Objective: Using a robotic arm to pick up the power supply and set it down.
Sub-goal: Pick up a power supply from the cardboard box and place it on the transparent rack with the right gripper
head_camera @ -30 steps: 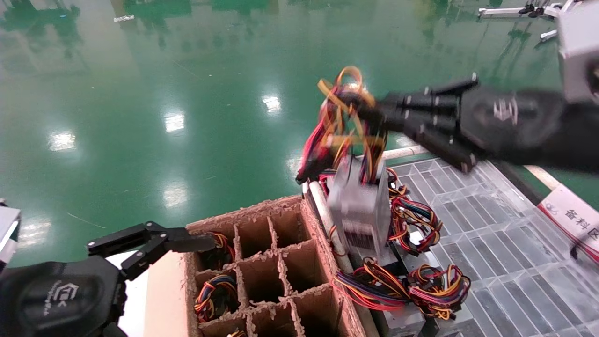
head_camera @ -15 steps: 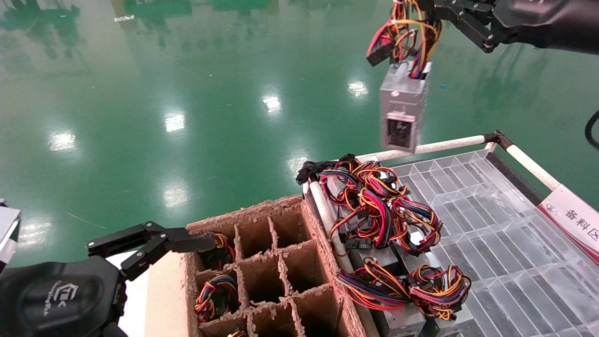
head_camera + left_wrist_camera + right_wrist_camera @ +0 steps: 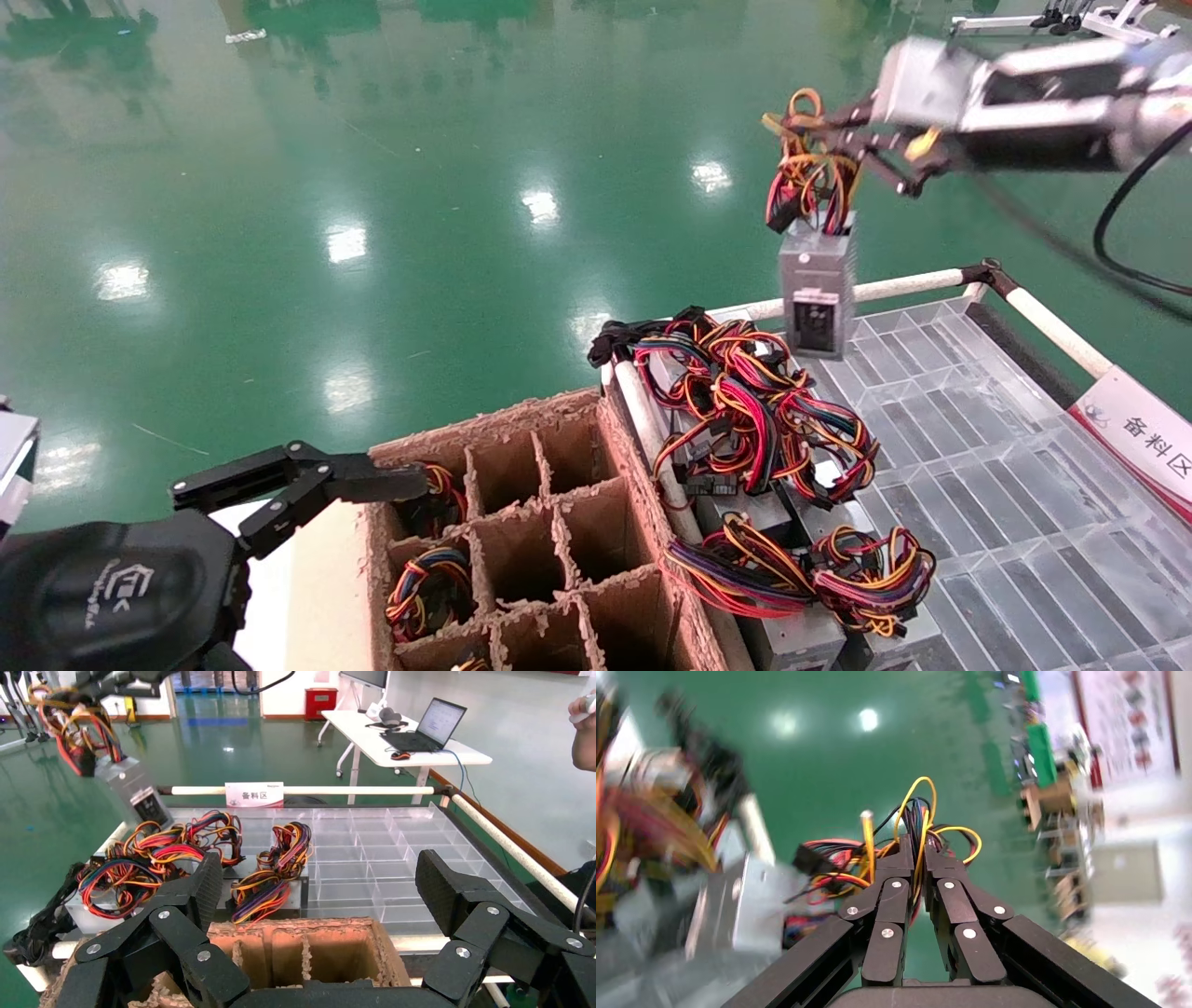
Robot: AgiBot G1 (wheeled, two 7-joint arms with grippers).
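Power supply point(image 3: 818, 292) dangles by its wires point(image 3: 808, 177) from my right gripper point(image 3: 843, 140), above the far edge of the clear tray point(image 3: 987, 466).
Fingers point(image 3: 903, 874) pinch only wires, so I fear a swing or slip onto the boxes below; left gripper point(image 3: 307, 480) idles with its fingers apart by the cardboard crate point(image 3: 521, 522), on a surface ringed by glossy green floor point(image 3: 372, 186).

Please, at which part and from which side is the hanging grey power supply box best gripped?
The small grey metal power supply box hangs upright below its red, yellow and black wire loop, and the right claw is shut on that loop. The loop stands clear above the box, so coming from the side onto the bundle probably suits best. The left claw is parked open by the brown cardboard divider box.
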